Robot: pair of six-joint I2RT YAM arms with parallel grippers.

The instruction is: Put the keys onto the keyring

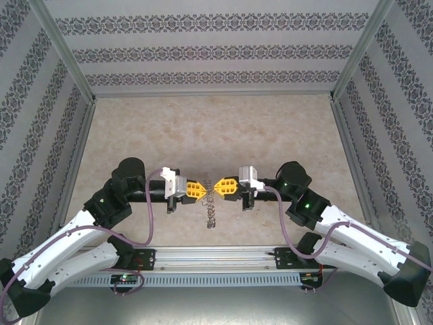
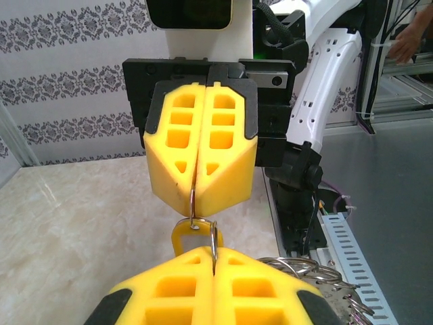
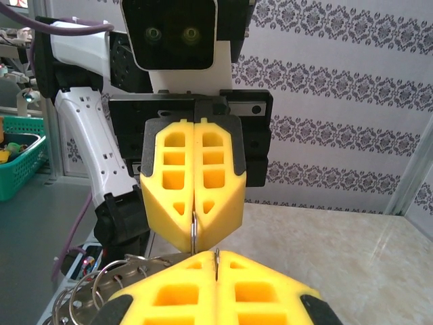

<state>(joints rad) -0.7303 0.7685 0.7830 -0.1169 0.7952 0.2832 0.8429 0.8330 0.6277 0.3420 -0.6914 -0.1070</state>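
Yellow-fingered, the left pincer [image 1: 201, 189] and right pincer [image 1: 220, 185] meet tip to tip above the worktop [image 1: 203, 128], toward its near edge. We see both clenched, the right one's fingers pressed together with no gap, the left one's kept barely apart by what they hold.

From the left wrist, the key [image 2: 184, 237] shows its yellow head just ahead of the left pincer's tips, and a thin wire loop runs into the seam between those fingers, so we take it that this pincer grips that loop. The right pincer pinches a thin wire loop [image 2: 193, 203] that comes down to the hole in the key's head. We judge it to be one of the loops of the keyring [image 1: 211, 208]. The rest of the keyring trails from the meeting point toward the near edge; its grey rings show beside the fingers in both wrist views. Whether it hangs free or rests on the worktop we cannot tell.

We judge the task to be well in hand but not done. Key and loop are brought together, and the loop seems to reach through the head. Whether the key is fully on, we cannot say. Left to do: seat the key and release both grips. We can make out just one key.
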